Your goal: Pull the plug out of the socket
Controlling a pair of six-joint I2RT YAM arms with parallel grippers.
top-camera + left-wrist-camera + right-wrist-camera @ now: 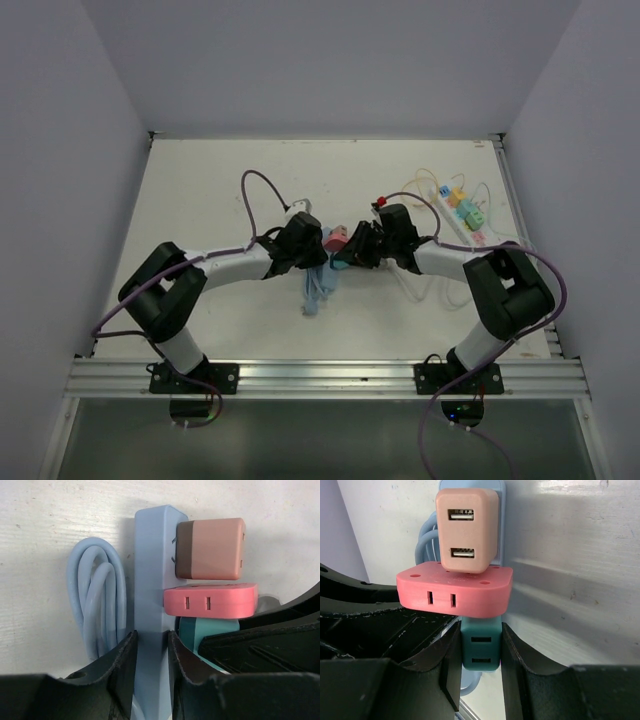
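A light blue socket strip (150,570) lies on the white table with three plugs in its side: a brown-pink charger (212,547), a flat pink adapter (210,600) and a teal plug (215,630). My left gripper (151,636) is shut on the strip's body just below the pink adapter. In the right wrist view, my right gripper (480,630) is shut on the teal plug (480,650), one finger against each side. Above it are the pink adapter (455,592) and the charger (465,530). From above, the two grippers (316,250) (352,250) meet nose to nose mid-table.
The strip's blue cable (97,600) is coiled beside it on the left. A second white power strip (462,215) with coloured plugs and thin wires lies at the back right. Walls enclose the table on three sides.
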